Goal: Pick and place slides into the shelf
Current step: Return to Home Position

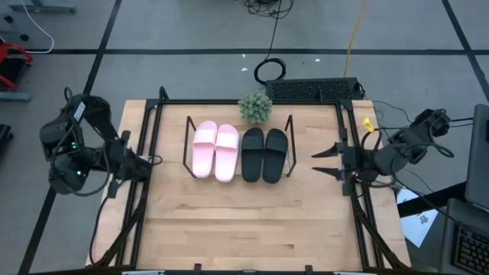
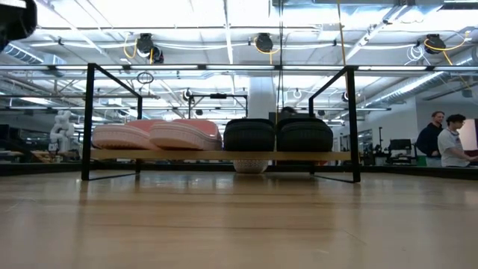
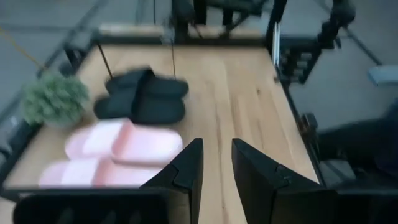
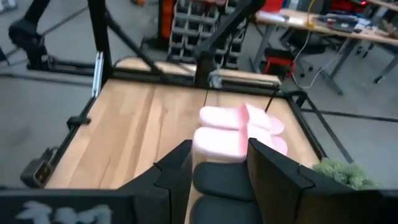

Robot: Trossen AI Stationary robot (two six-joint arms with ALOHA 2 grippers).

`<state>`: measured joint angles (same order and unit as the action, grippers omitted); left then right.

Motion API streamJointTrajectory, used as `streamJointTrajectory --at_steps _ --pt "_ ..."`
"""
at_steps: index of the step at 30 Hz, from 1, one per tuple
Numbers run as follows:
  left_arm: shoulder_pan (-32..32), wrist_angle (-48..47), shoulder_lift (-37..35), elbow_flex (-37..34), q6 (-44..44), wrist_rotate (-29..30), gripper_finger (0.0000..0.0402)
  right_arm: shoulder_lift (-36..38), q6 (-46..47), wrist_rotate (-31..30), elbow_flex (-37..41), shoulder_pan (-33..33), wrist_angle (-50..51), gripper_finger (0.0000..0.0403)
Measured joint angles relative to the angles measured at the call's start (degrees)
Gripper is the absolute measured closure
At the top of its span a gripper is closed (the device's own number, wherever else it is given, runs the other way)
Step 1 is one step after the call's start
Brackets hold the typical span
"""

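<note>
Left arm at 9 o'clock of table; left jaws parted, empty. Shelf at centre holds pink slides and black slides. Right arm at 3 o'clock; right jaws released wide. Advise retracting both arms outward, clear of the shelf rods.

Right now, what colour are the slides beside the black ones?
Light pink. The pink slides show best in the high view.

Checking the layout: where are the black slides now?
High view: the black slides lie on the shelf, right of the pink slides, near the small plant.
</note>
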<state>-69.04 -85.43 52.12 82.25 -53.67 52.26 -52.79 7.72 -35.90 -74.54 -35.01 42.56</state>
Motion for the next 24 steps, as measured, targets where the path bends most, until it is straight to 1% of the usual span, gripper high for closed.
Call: streamJointTrajectory --at_steps 3,7,8,11,14,15,19,20,22,24 --pt "-3.48 0.05 -3.07 -2.44 -1.50 8.75 0.0314 2.02 -1.78 -0.07 2.01 0.93 -3.02 0.0259" --pt "-5.74 0.03 -8.68 -8.68 -5.00 14.87 0.0314 3.03 -9.21 0.26 6.17 6.00 -10.32 0.0259" --pt "-6.11 0.15 -9.99 -10.48 -5.68 16.40 0.0314 3.26 -10.48 1.24 7.08 7.76 -11.33 0.0259" --pt "-7.63 2.23 -14.50 -14.69 -6.33 19.44 0.0314 4.03 -14.02 9.08 8.36 14.99 -14.45 0.0259" --pt "-9.65 4.03 -19.44 -17.21 -2.87 19.87 0.0314 4.96 -16.42 19.93 9.04 23.20 -17.39 0.0259" --pt "-10.54 4.42 -21.12 -17.78 -1.01 20.81 0.0314 5.22 -17.02 23.23 9.17 26.14 -17.89 0.0259" --pt "-14.45 5.56 -27.45 -19.21 3.21 27.06 0.0314 5.61 -17.01 32.79 9.18 36.66 -16.77 0.0259" --pt "-14.86 5.60 -29.26 -19.22 3.70 27.49 0.0314 5.54 -17.02 35.62 9.18 39.00 -16.49 0.0259" --pt "-13.38 5.44 -31.75 -19.37 4.98 27.61 0.0314 5.40 -17.01 41.31 9.22 43.43 -16.34 0.0259" --pt "-13.60 5.46 -32.20 -19.55 6.12 27.78 0.0314 5.52 -16.95 46.64 9.22 47.55 -15.49 0.0259"
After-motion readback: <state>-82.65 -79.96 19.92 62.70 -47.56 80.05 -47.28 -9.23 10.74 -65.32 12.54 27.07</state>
